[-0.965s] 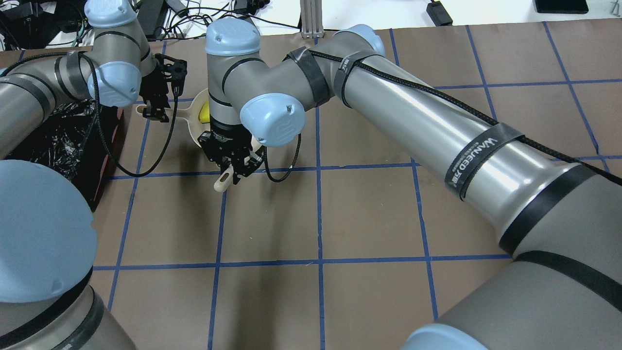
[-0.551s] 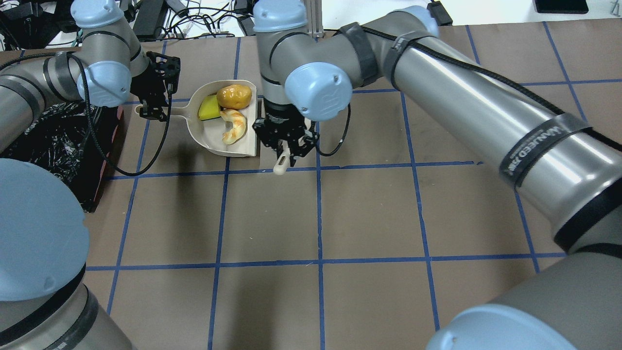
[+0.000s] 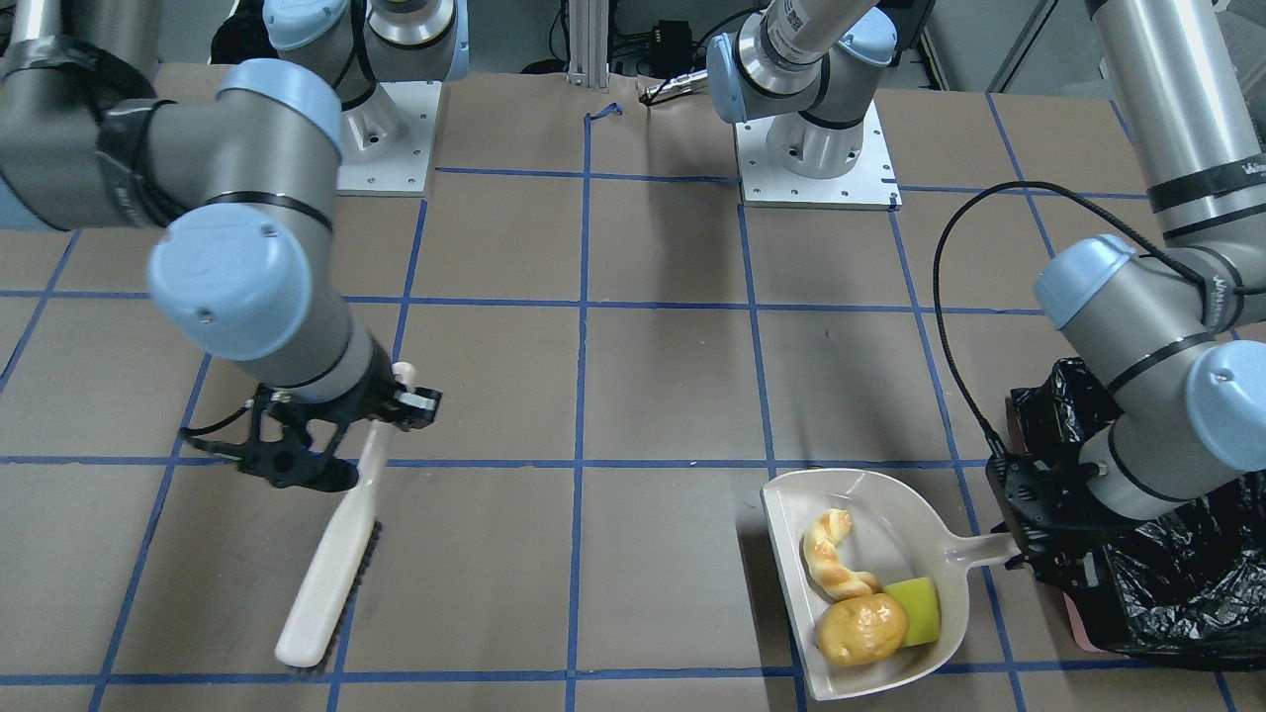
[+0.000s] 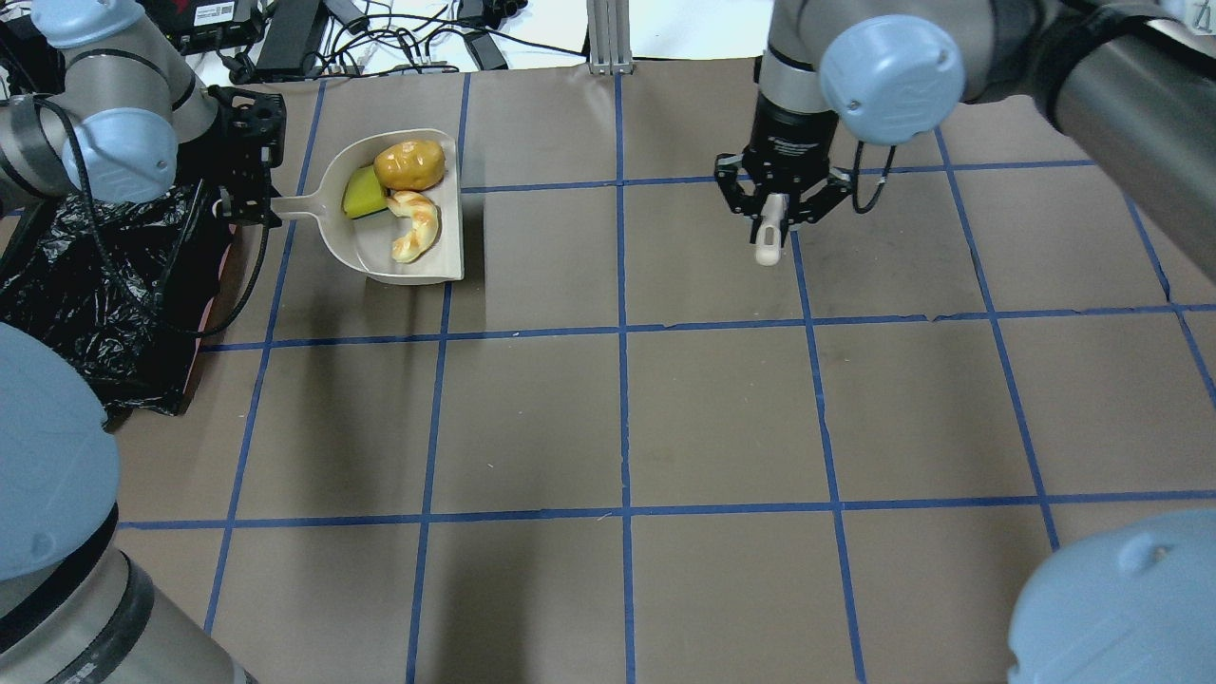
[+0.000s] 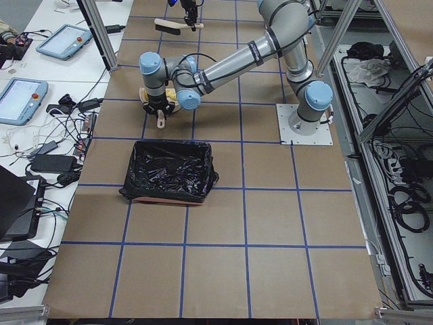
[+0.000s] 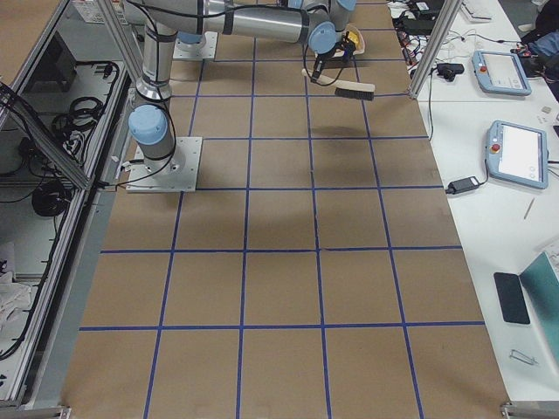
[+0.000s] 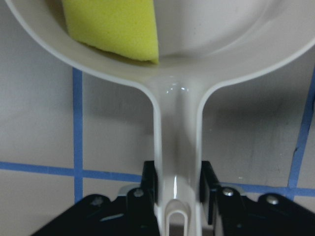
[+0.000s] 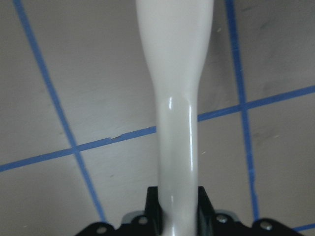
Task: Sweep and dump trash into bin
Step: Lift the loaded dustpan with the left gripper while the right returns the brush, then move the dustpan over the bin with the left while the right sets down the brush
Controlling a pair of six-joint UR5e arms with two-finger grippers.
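Note:
The trash lies in a white dustpan (image 4: 424, 266): a golden-brown lump (image 4: 409, 164), a yellow-green sponge (image 4: 362, 193) and a tan croissant piece (image 4: 413, 226). My left gripper (image 4: 249, 204) is shut on the pan's handle (image 7: 177, 147), right beside the bin (image 4: 85, 285), a pink box lined with a black bag, also seen from the front (image 3: 1177, 583). My right gripper (image 4: 771, 214) is shut on the handle (image 8: 174, 98) of a white brush (image 3: 331, 564), far to the pan's right. The brush hangs tilted over the table.
Brown paper with blue tape lines covers the table. Cables and power bricks (image 4: 313, 28) lie beyond the far edge. An aluminium post (image 4: 608, 38) stands at the back middle. Both arm bases (image 3: 811, 148) are bolted at the robot's side.
My right arm has swung the brush away from the dustpan, well to the right. My left gripper has drawn the loaded pan left and back, closer to the bin.

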